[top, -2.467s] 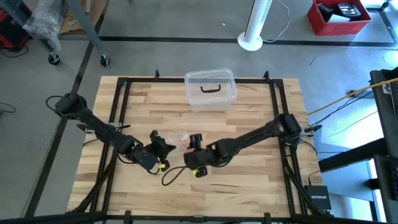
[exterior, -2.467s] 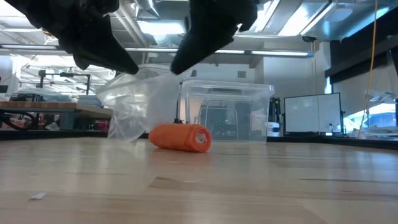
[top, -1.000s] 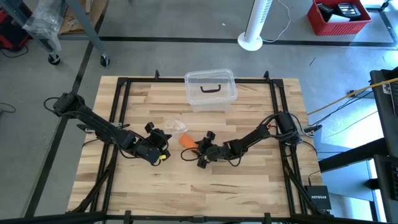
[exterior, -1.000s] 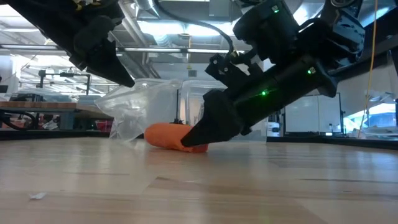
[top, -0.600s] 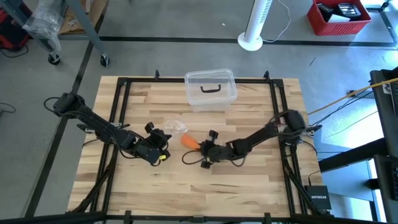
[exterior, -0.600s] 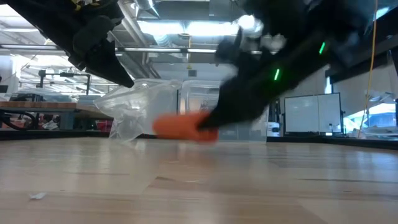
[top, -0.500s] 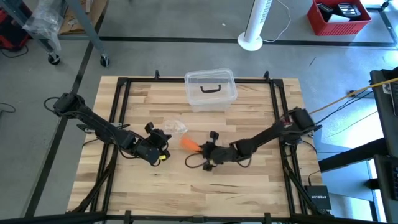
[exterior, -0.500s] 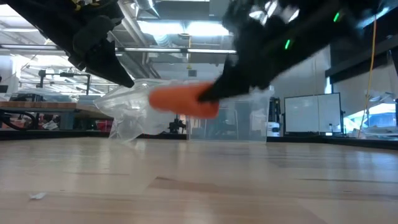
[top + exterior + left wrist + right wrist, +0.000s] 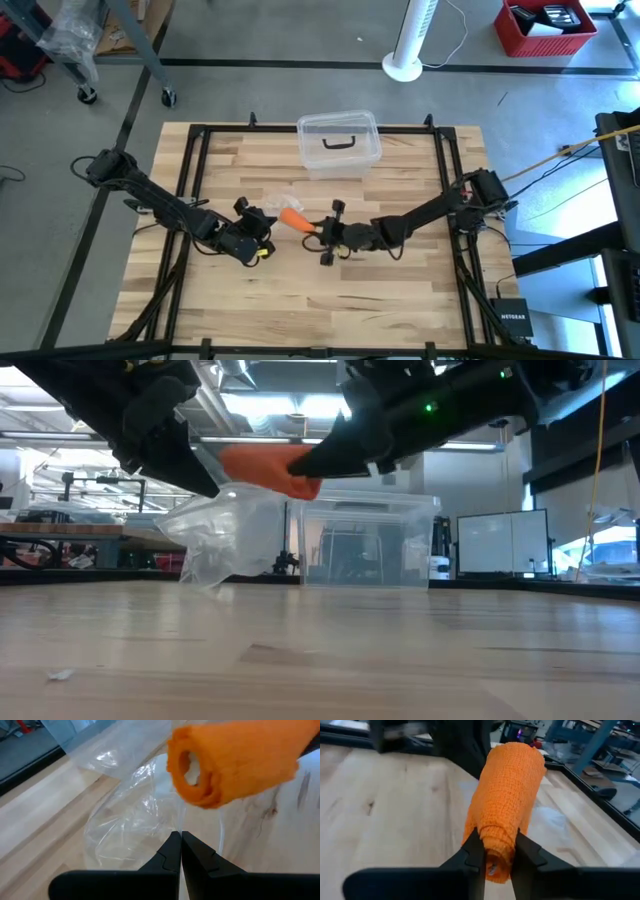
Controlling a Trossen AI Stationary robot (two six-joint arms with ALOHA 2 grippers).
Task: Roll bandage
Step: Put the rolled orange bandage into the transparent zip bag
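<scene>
The right gripper [image 9: 495,851] grips one end of the rolled bandage [image 9: 509,797] clear above the table [image 9: 400,300], left gripper [image 9: 180,851] clenched on the wrapper [image 9: 135,827]; the roll looks light, soft, squashable.

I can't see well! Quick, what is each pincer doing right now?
Left pincer: closed, pinching the clear plastic wrapper.
Right pincer: closed on one end of the orange bandage roll, holding it up off the table.

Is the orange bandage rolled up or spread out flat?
Rolled up: the bandage is a cylinder pinched in the right pincer, lifted off the table.
</scene>
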